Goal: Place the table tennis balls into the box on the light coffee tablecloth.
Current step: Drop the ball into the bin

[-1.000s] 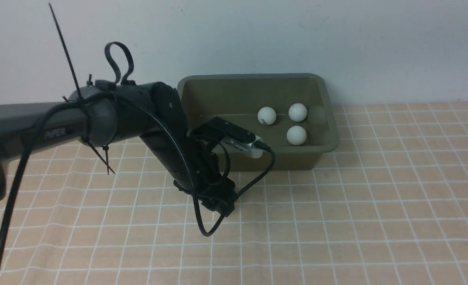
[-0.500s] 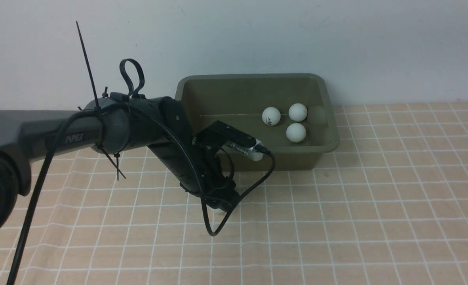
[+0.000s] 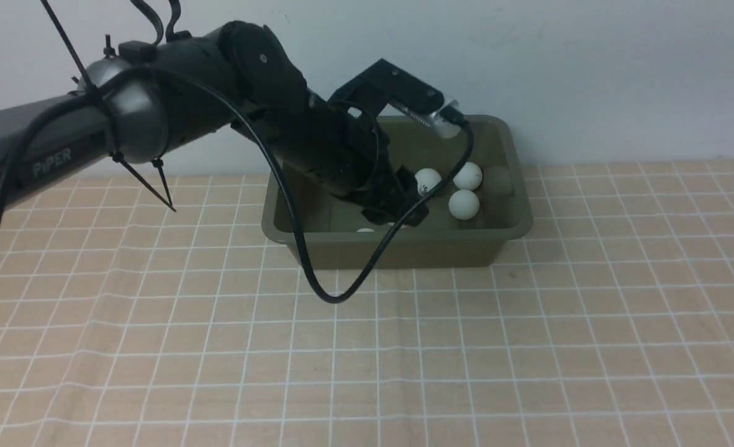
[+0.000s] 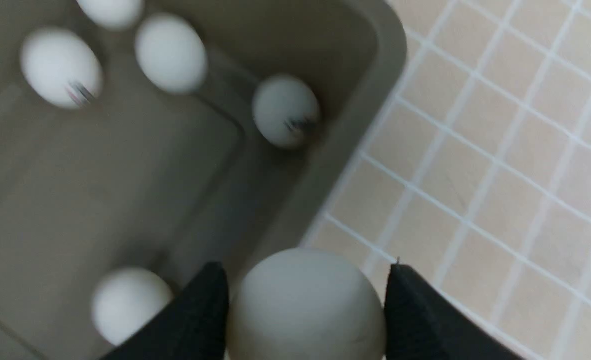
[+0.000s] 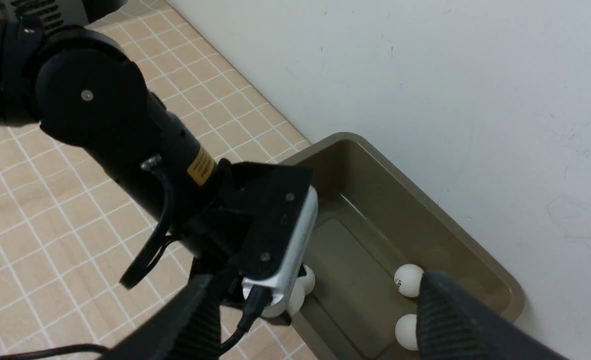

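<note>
Left gripper pinching a ball over the box, near its 6 o'clock rim, front view. Right gripper open. Risks: early release or slip → ball clips rim, rolls out; low drop onto balls at 3 o'clock → bounce; slack cable could snag rim, drag box.

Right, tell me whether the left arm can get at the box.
Very likely yes: the left gripper, shut on a ball, is already over the box, whose top is open, and nothing seems in its way.
</note>
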